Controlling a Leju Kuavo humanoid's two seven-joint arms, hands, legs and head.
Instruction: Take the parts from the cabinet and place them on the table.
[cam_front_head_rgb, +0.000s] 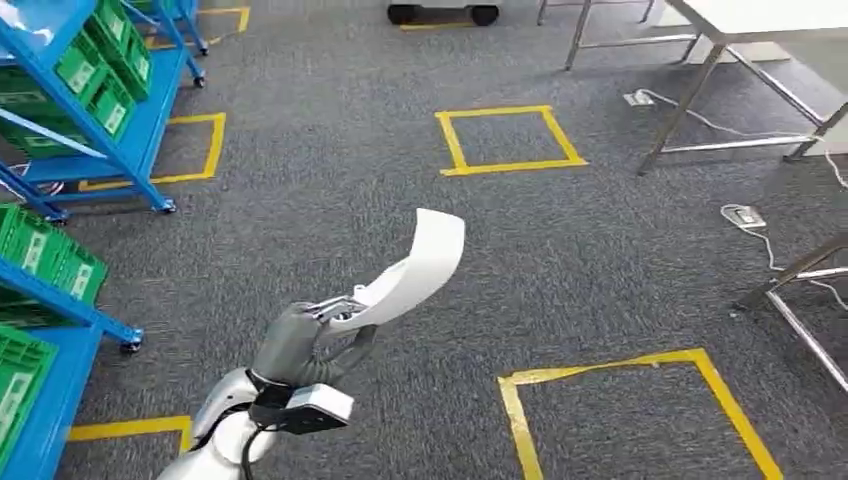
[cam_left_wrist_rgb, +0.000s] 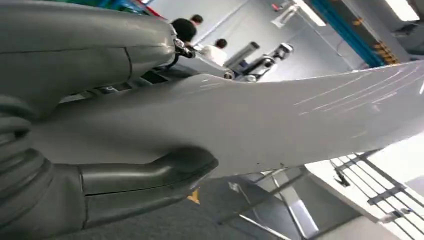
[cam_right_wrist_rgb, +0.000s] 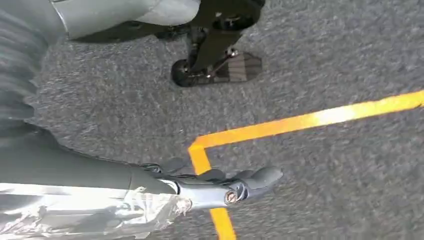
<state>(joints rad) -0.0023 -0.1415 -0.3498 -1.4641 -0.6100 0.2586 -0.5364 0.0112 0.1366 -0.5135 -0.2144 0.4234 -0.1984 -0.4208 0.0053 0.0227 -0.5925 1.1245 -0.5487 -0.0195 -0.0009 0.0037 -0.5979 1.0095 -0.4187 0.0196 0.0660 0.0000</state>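
My left hand (cam_front_head_rgb: 300, 345) grips the near end of the curved white part (cam_front_head_rgb: 415, 268), whose long axis runs up and to the far right toward the table (cam_front_head_rgb: 760, 18), while my right hand (cam_right_wrist_rgb: 220, 187) hangs released, fingers loosely extended over the carpet.

Silver arms with grey hands

The left hand (cam_front_head_rgb: 300, 345) is grey with a ribbed cover; a white box with a black cable sits at its silver wrist. The right hand (cam_right_wrist_rgb: 220, 187) has dark fingers, a small brass-coloured screw, and crinkled silver wrap behind it.
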